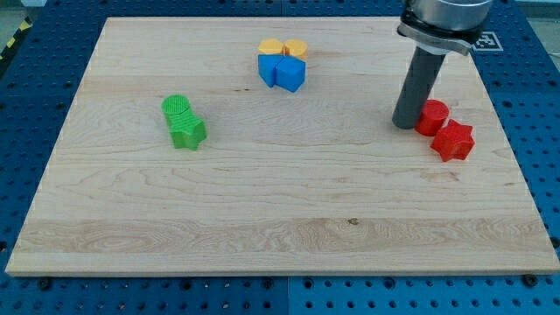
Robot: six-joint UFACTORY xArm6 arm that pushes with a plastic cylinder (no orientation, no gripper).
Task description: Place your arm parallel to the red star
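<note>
The red star [453,140] lies near the board's right edge, at mid height. A red cylinder [431,116] sits just up and left of it, touching it or nearly so. My tip [405,123] rests on the board right beside the red cylinder's left side, up and left of the red star. The rod rises from there toward the view's top.
A green cylinder [178,108] and a green star [187,132] sit together at the view's left. Two blue blocks [282,72] and two orange blocks [283,48] cluster at top centre. The wooden board [262,219] lies on a blue pegboard table.
</note>
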